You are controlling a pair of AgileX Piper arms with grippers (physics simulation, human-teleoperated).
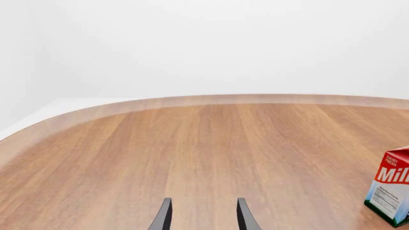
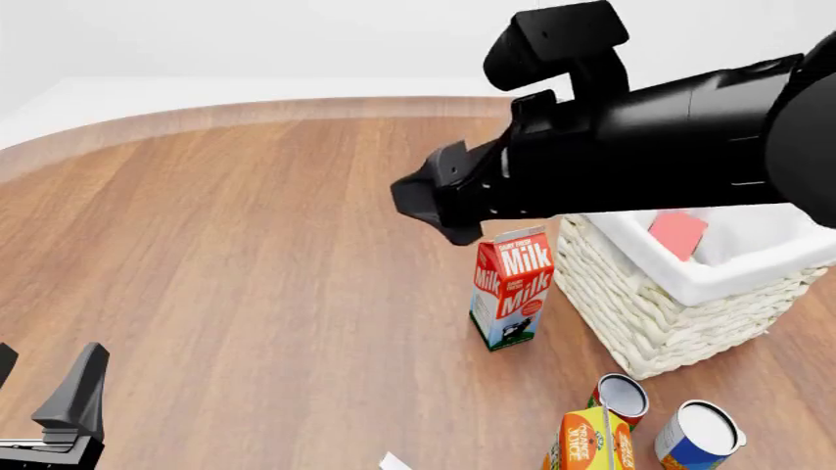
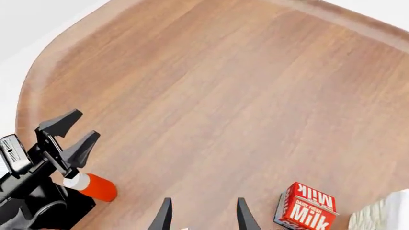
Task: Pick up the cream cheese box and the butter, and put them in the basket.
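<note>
Left wrist view: the left gripper (image 1: 201,215) shows two dark fingers (image 1: 162,216) standing apart with nothing between them, low over the brown wooden surface (image 1: 191,153). The red-and-white milk carton (image 1: 391,187) stands upright near the edge of the picture, well apart from the fingers.

Front view: the left gripper (image 2: 39,397) sits at the near left, fingers apart and empty. The black right arm (image 2: 627,147) reaches across above the milk carton (image 2: 512,289); its fingers are not visible here. The large white woven wicker basket with a white cloth liner (image 2: 679,304) stands just right of the carton. Inside it lies a red slab (image 2: 678,234), probably the butter box, though no lettering is readable. Near the front edge are an orange juice carton (image 2: 590,443), two open-topped cans (image 2: 695,436), and a small white corner (image 2: 394,462), apparently the cream cheese box, on the surface outside the basket.

Right wrist view: the right gripper (image 3: 201,215) has its fingers apart and empty, high above the surface. Below are the milk carton (image 3: 307,206), the left gripper (image 3: 68,136), and beside it a red bottle with a white cap (image 3: 93,184) standing upright.
</note>
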